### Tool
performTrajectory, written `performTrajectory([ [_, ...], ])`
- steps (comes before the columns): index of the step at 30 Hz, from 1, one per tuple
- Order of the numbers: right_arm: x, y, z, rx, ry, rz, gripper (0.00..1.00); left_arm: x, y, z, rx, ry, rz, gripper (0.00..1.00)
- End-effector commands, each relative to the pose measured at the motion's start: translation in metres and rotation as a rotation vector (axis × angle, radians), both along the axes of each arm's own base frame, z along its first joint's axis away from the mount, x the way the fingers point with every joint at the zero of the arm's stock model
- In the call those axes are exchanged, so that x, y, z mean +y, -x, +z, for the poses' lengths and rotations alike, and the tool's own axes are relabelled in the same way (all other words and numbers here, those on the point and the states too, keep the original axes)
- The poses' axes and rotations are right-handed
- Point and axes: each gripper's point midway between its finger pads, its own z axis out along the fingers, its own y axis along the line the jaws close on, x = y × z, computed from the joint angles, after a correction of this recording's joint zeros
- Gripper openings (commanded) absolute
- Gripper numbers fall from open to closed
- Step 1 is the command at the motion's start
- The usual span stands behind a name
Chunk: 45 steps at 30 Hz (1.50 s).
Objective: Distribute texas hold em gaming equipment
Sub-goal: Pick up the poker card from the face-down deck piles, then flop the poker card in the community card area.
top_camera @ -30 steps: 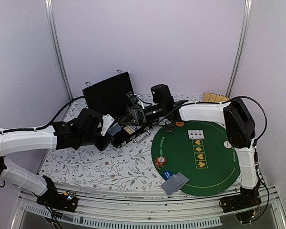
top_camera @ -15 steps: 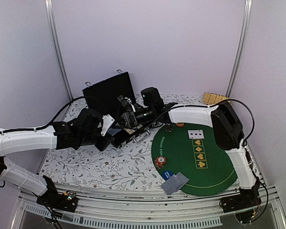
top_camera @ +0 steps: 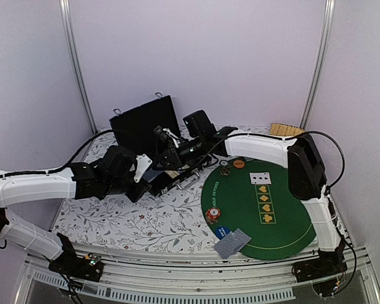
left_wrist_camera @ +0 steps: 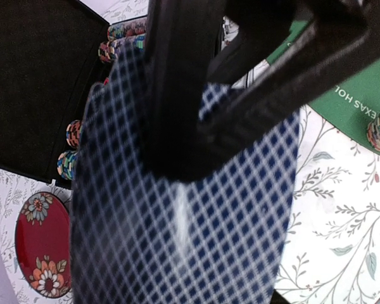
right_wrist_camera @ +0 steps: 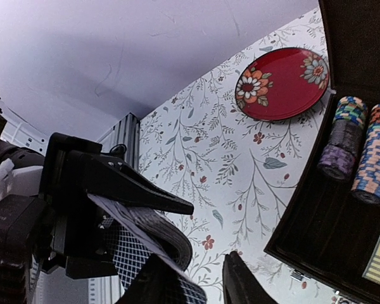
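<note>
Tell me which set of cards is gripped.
The blue-diamond-backed deck clamped in the left gripper; the face-down pile and the face-up cards lie loose on the green mat.

Left arm (top_camera: 35, 183), right arm (top_camera: 266, 147): white shells, black joints, black cables; left gripper (right_wrist_camera: 185, 228) black.

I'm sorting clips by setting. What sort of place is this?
Probably a robot test booth rather than a card room: plain pale lilac walls with metal frame posts, and a round green poker mat laid on a floral-print tablecloth.
</note>
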Motion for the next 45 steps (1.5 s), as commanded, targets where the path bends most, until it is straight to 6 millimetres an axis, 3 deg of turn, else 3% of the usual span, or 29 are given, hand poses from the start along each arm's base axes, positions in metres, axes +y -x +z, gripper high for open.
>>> performTrajectory([
  [1, -0.017, -0.007, 0.016, -0.088, 0.066, -0.050, 0.29, -0.008, -0.003, 0.012, -0.039, 0.035, -0.012, 0.38],
  [5, -0.020, -0.002, 0.024, -0.091, 0.061, -0.033, 0.20, -0.007, -0.003, 0.013, -0.042, 0.037, -0.011, 0.38],
  [9, -0.026, -0.002, 0.031, -0.109, 0.078, -0.046, 0.03, -0.007, -0.003, 0.013, -0.042, 0.036, -0.010, 0.38],
  [16, -0.055, -0.014, 0.051, -0.182, 0.134, -0.122, 0.02, -0.007, -0.003, 0.012, -0.040, 0.032, -0.009, 0.38],
  [23, -0.087, -0.006, 0.088, -0.264, 0.133, -0.147, 0.02, -0.006, -0.003, 0.012, -0.040, 0.030, -0.005, 0.38],
  [25, -0.105, -0.008, 0.097, -0.288, 0.164, -0.187, 0.02, -0.005, -0.004, 0.012, -0.041, 0.028, -0.002, 0.38],
  [27, -0.134, -0.018, 0.096, -0.300, 0.246, -0.279, 0.02, -0.005, -0.004, 0.012, -0.042, 0.028, 0.000, 0.38],
  [29, -0.176, -0.034, 0.095, -0.308, 0.333, -0.417, 0.02, -0.005, -0.003, 0.012, -0.040, 0.029, 0.002, 0.38],
  [31, -0.236, -0.057, 0.088, -0.302, 0.447, -0.615, 0.02, -0.005, -0.004, 0.012, -0.041, 0.030, 0.000, 0.38],
  [33, -0.305, -0.072, 0.065, -0.299, 0.642, -0.826, 0.02, -0.006, -0.004, 0.012, -0.042, 0.030, -0.003, 0.38],
  [35, -0.365, -0.076, 0.046, -0.283, 0.824, -0.975, 0.02, -0.008, -0.004, 0.011, -0.042, 0.031, -0.007, 0.38],
  [37, -0.405, -0.073, 0.030, -0.264, 0.965, -1.063, 0.02, -0.008, -0.005, 0.010, -0.041, 0.029, -0.008, 0.38],
  [41, -0.465, -0.065, 0.009, -0.280, 1.232, -1.173, 0.02, -0.009, -0.004, 0.011, -0.038, 0.033, -0.012, 0.38],
  [45, -0.492, -0.050, -0.029, -0.216, 1.466, -1.141, 0.02, -0.009, -0.004, 0.011, -0.040, 0.034, -0.012, 0.38],
])
